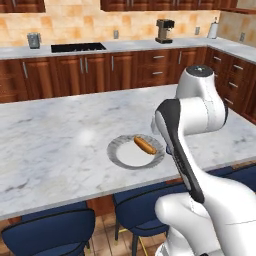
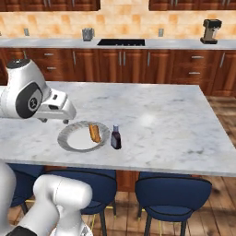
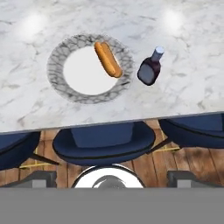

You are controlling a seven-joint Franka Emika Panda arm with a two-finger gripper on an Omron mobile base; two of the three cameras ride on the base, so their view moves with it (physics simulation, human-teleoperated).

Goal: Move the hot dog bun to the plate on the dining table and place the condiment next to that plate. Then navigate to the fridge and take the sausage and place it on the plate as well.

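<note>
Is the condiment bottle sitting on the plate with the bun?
No, the condiment bottle stands on the marble table just beside the plate, while the bun alone lies on it.

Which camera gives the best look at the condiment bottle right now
The hand view: it looks down on the condiment, unobstructed, standing apart from the plate that holds the hot dog bun. The right base view shows it smaller, upright beside the plate. In the left base view, I can't make it out.

The hot dog bun (image 1: 144, 145) lies on the plate (image 1: 118, 153) on the dining table (image 1: 60, 135), seemingly towards its right rim
</note>
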